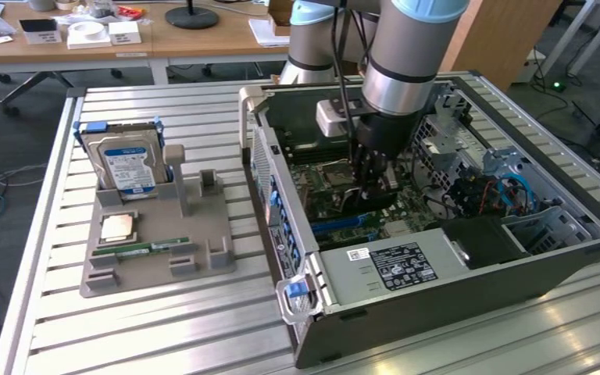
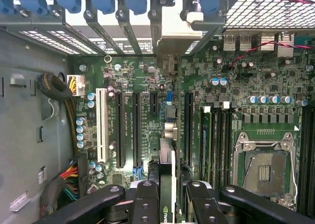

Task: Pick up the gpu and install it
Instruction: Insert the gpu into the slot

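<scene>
Exterior view, your inventory. Pincer (image 1: 371,183): centre of frame, down inside the open computer case (image 1: 456,266), which lies on the slatted table (image 1: 175,328). Wrist view: you find its fingers (image 2: 143,199) clamped on the gpu (image 2: 166,175), seen edge-on, held over the motherboard (image 2: 147,76) beside the long black expansion slots (image 2: 120,130); you cannot tell whether it touches a slot. Exterior view, left of frame: grey tray (image 1: 154,269) carrying an upright hard drive (image 1: 128,168), a CPU (image 1: 119,226) and a RAM stick (image 1: 154,248).
</scene>
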`<state>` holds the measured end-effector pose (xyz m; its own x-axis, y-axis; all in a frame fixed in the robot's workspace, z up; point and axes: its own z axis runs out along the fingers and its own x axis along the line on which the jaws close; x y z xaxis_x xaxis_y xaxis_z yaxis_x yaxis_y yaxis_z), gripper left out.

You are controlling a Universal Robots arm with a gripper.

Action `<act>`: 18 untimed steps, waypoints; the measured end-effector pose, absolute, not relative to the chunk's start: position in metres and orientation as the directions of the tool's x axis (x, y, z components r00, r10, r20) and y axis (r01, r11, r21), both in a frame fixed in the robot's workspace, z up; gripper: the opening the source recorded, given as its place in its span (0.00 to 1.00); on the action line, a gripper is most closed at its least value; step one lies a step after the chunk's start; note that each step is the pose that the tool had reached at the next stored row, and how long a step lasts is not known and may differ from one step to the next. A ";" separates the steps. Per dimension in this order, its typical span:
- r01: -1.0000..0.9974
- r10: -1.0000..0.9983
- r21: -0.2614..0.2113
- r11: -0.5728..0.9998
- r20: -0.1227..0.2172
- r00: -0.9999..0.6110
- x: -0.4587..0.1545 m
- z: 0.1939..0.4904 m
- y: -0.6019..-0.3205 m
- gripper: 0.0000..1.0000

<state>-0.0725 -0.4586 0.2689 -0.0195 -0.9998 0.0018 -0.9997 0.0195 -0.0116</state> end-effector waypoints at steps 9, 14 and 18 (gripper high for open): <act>-1.000 -1.000 -0.012 0.020 0.002 -0.020 -0.074 0.269 -0.460 0.26; -1.000 -1.000 -0.012 0.019 0.002 -0.019 -0.076 0.268 -0.461 0.26; -1.000 -1.000 -0.012 0.020 0.002 -0.020 -0.076 0.268 -0.461 0.26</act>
<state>-0.0762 -0.4612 0.2683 -0.0196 -0.9998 0.0018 -0.9997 0.0196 -0.0117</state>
